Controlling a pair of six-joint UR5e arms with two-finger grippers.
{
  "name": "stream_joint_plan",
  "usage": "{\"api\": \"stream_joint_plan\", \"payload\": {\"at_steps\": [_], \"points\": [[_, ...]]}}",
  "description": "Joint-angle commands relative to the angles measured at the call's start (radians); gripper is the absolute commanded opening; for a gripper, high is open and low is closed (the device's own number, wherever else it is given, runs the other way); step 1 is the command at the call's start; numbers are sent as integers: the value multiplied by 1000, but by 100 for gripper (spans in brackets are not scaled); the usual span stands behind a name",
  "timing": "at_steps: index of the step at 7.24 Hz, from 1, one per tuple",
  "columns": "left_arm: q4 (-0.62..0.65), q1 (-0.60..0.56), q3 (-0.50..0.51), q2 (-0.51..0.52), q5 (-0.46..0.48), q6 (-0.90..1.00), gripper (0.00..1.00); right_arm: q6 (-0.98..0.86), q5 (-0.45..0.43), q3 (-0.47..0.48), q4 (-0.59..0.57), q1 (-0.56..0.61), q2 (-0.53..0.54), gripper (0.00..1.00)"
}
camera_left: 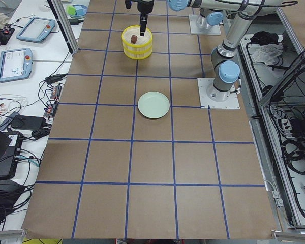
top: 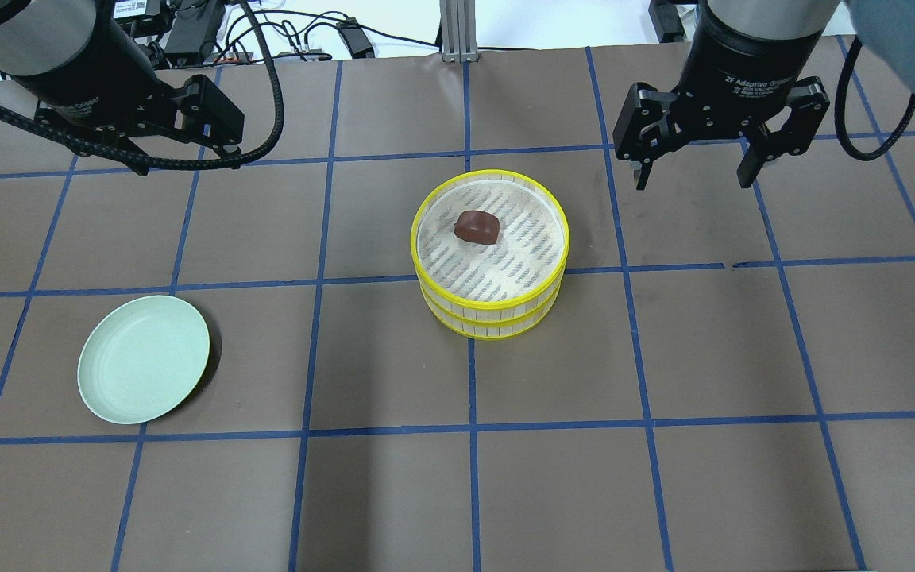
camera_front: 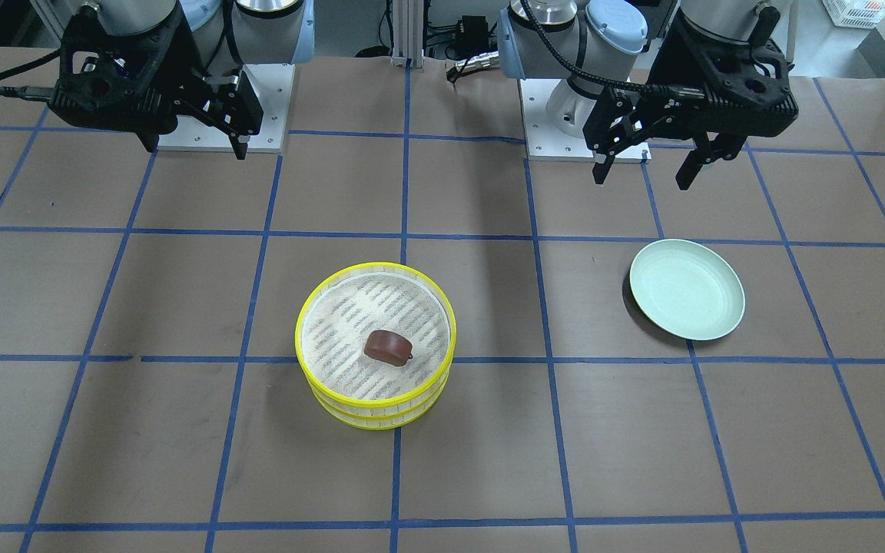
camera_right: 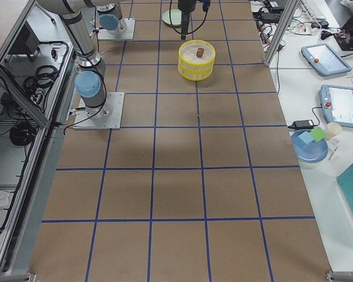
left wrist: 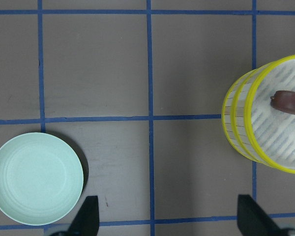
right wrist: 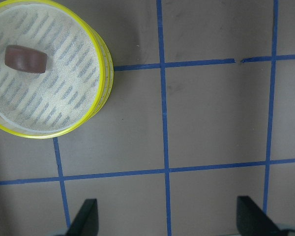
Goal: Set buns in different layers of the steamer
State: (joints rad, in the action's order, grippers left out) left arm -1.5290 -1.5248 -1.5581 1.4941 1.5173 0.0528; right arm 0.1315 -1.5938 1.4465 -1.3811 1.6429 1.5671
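Two yellow-rimmed steamer layers are stacked at the table's middle, the top layer on the lower layer. The dark reddish-brown bun lies on the top layer's floor and also shows in the front view. The cream-white bun is out of view. My left gripper is open and empty, raised high above the table between the plate and the stack. My right gripper is open and empty, raised to the right of the stack. The stack shows at the right wrist view's upper left.
An empty pale green plate sits on the table's left side, well apart from the stack; it also shows in the left wrist view. Brown paper with blue tape lines covers the table. Tablets and cables lie beyond the table's far edge.
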Motion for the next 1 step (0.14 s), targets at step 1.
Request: {"api": "stream_joint_plan", "payload": {"at_steps": [1], "points": [[-2, 0, 0, -2, 3, 4, 100, 0, 0, 0, -1, 0, -1, 100]]}}
